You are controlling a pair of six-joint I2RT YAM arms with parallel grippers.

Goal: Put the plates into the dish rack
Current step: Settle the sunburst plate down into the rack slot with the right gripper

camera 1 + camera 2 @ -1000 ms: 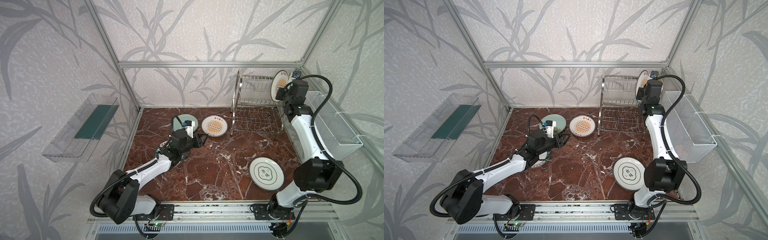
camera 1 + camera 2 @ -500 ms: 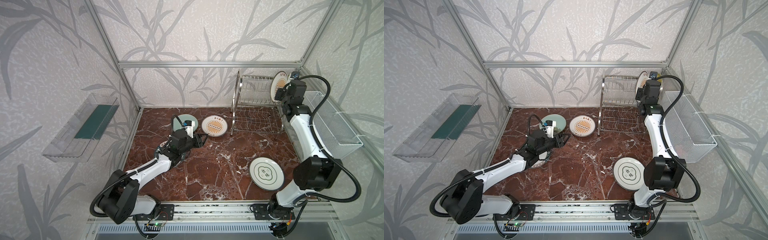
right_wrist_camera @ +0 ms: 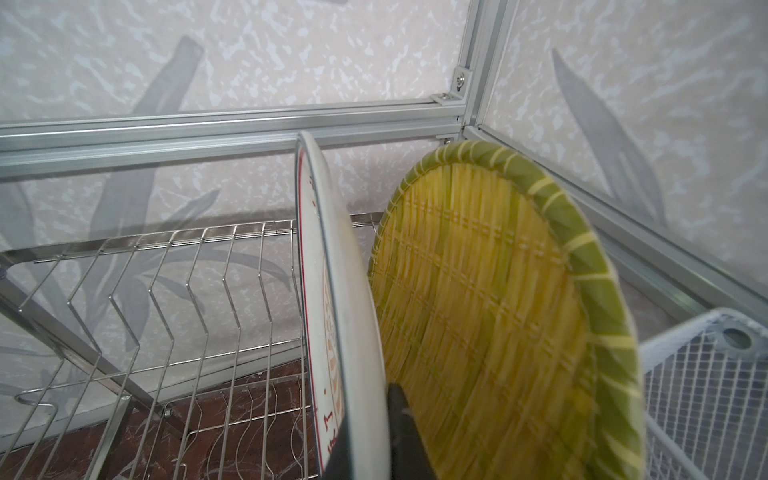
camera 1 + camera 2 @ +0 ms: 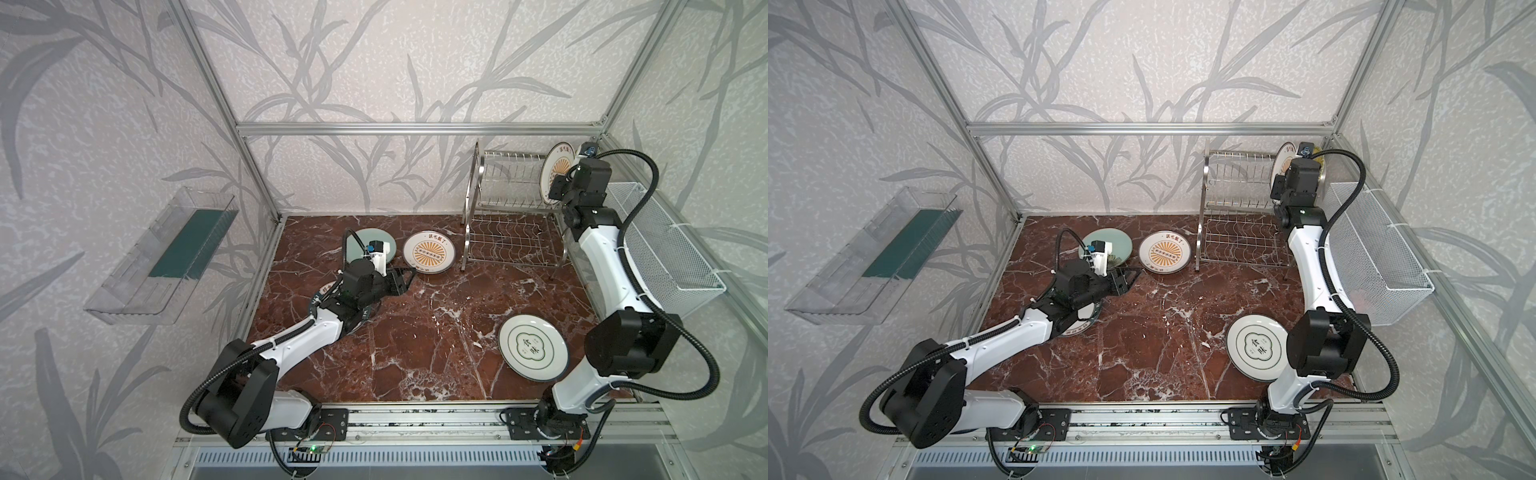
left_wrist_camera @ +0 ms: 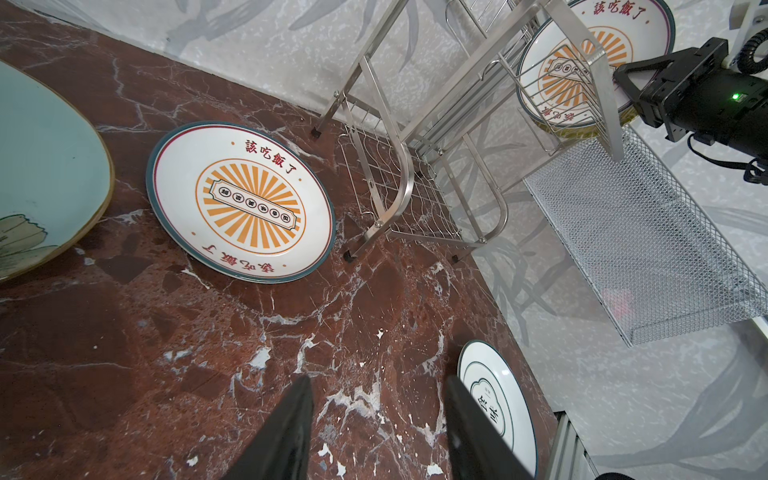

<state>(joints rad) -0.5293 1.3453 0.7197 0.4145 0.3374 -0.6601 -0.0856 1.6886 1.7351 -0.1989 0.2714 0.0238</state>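
we see the right gripper (image 3: 368, 440) clamped on an upright sunburst plate (image 3: 332, 291) at the upper tier of the dish rack (image 4: 511, 199) beside the yellow plate (image 3: 498, 311), while the left gripper (image 5: 379, 386) hangs jaws apart and empty near the flat sunburst plate (image 5: 241, 199).

Teal-rimmed plate (image 4: 1084, 325): mostly under the left arm (image 4: 1017, 332) in both top views; only a rim arc shows, lettering too small to read.
Pale green plate (image 5: 45, 166): cut off by the left wrist view's edge.
Yellow ribbed plate (image 3: 498, 311): blurred, lower part out of frame.
Right gripper (image 3: 365, 449): fingers largely cut off, pinching the sunburst plate (image 3: 345, 311).
Cloud-emblem plate (image 4: 1250, 349): edge behind the right arm (image 4: 1320, 345).
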